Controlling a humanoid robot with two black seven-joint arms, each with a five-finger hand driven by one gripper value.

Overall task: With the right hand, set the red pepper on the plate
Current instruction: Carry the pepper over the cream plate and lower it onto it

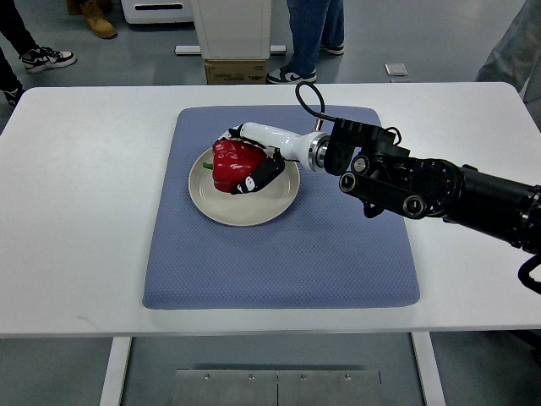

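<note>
You see the right hand [254,161] reaching in from the right edge, its fingers [258,178] wrapped around the red pepper [232,165], which is held over the cream plate [254,210]. The plate rests on a blue mat [279,254] on the white table [76,211].

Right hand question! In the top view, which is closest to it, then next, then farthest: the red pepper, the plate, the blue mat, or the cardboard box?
From the right hand:
1. Red pepper: inside its fingers.
2. Plate: directly under the pepper and hand.
3. Blue mat: beneath the plate, spreading around it.
4. Cardboard box: on the floor, beyond the table's far edge.
</note>
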